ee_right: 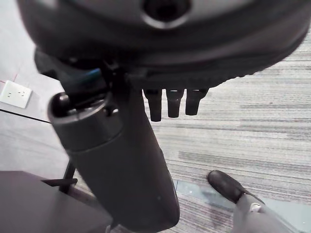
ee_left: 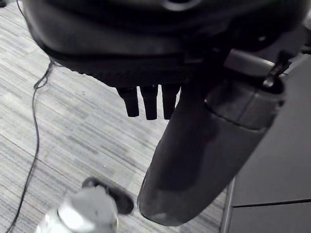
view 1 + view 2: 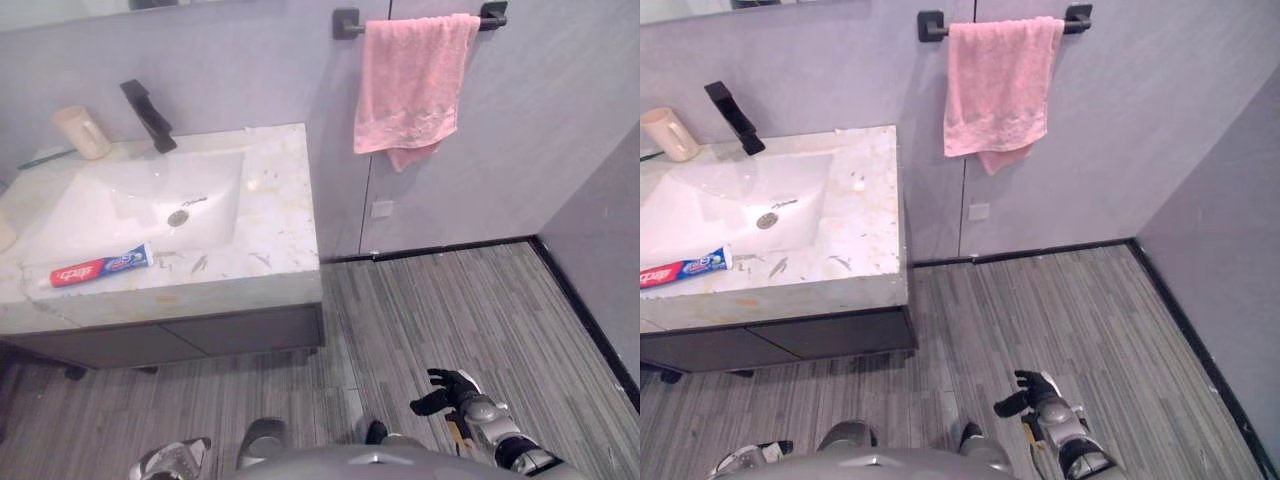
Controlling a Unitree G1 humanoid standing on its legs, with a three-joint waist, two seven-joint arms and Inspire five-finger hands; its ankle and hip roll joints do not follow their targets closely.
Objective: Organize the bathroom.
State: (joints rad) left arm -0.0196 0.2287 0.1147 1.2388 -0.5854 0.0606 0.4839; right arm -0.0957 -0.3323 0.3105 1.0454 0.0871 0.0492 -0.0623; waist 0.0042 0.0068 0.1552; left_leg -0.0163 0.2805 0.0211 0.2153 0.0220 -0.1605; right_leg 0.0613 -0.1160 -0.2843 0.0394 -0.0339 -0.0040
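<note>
Toothpaste tube (image 3: 100, 267) lies flat on the marble counter (image 3: 270, 250) at the front edge of the sink basin (image 3: 150, 205), loose and out of place, likely the item to tidy toward the beige cup (image 3: 80, 131) by the black faucet (image 3: 148, 115). Pink towel (image 3: 412, 85) drapes over its wall bar. Right hand (image 3: 450, 390) hangs low over the floor, fingers relaxed and empty; left hand (image 2: 148, 99) likewise holds nothing, fingers straight

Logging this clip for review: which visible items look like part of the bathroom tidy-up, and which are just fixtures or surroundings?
Job items:
toothpaste tube lying on the counter
beige cup by the faucet
pink towel on its bar

Surroundings:
black faucet
sink basin
wall socket
</note>
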